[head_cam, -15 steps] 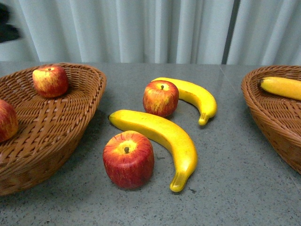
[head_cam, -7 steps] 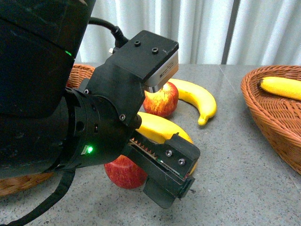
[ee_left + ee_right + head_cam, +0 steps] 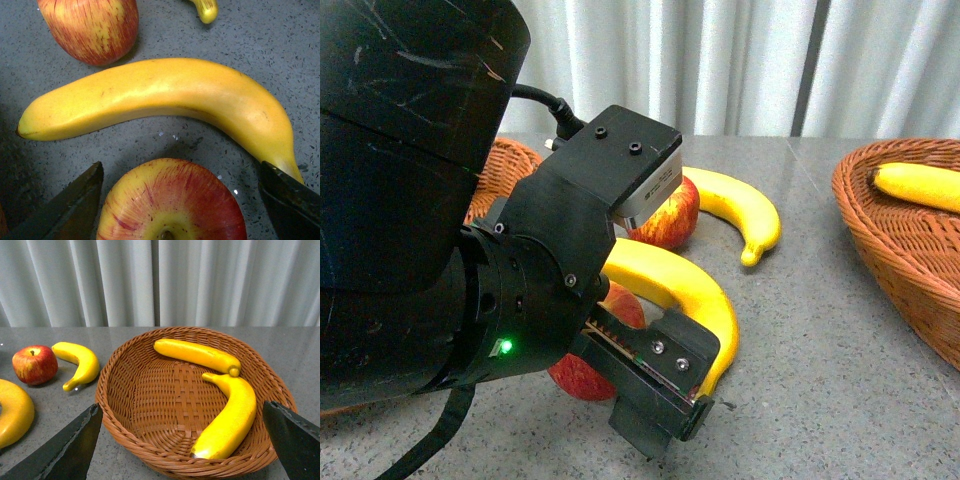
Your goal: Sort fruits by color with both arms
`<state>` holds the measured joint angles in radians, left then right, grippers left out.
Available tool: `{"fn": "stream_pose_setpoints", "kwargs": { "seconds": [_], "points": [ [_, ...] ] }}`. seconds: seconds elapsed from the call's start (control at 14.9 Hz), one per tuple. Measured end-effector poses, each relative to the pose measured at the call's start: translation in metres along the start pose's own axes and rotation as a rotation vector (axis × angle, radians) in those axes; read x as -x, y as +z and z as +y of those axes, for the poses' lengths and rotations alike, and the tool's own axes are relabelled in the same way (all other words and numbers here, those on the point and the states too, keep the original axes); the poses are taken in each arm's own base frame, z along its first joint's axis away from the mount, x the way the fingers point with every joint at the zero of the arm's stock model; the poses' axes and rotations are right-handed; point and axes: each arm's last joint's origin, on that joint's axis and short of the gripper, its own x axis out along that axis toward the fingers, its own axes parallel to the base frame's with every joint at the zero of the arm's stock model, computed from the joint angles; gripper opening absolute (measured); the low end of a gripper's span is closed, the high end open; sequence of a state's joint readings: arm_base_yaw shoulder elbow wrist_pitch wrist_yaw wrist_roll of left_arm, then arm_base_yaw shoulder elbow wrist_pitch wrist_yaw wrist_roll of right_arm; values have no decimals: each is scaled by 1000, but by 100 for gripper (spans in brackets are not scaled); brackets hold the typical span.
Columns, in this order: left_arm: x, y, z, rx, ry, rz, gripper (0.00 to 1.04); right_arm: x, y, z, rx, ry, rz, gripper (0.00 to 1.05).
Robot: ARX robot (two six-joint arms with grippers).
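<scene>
My left gripper point(image 3: 665, 415) is open and hangs over the near red apple point(image 3: 578, 378), which the arm mostly hides. In the left wrist view, my left gripper point(image 3: 175, 212) straddles that apple point(image 3: 172, 200), one finger point(image 3: 75, 200) on each side, apart from it. The big banana point(image 3: 685, 290) lies just beyond the apple and also shows in the left wrist view point(image 3: 160, 95). A second apple point(image 3: 672, 215) and a smaller banana point(image 3: 745, 215) lie further back. My right gripper point(image 3: 182, 450) is open and empty, at the near rim of the right basket point(image 3: 145, 390), which holds two bananas point(image 3: 197, 354) point(image 3: 230, 412).
The left wicker basket point(image 3: 512, 160) is mostly hidden behind my left arm. The right basket point(image 3: 885, 235) stands at the table's right with a banana point(image 3: 920, 185) in it. A grey curtain hangs behind the table.
My left arm has come into the front view from the left and covers the left basket. Over the last half second its gripper sank lower over the near apple.
</scene>
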<state>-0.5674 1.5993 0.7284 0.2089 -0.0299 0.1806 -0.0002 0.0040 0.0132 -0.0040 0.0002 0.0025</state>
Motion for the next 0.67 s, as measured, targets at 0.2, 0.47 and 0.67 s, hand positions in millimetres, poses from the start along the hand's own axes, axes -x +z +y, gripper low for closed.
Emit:
{"fn": "stream_pose_setpoints", "kwargs": {
  "seconds": [0.2,0.47,0.67],
  "points": [
    [6,2,0,17,-11,-6,61,0,0,0,0,0,0,98],
    [46,31,37,126,183,-190,60,0,0,0,0,0,0,98],
    [54,17,83,392,398,-176,59,0,0,0,0,0,0,98]
  ]
}}
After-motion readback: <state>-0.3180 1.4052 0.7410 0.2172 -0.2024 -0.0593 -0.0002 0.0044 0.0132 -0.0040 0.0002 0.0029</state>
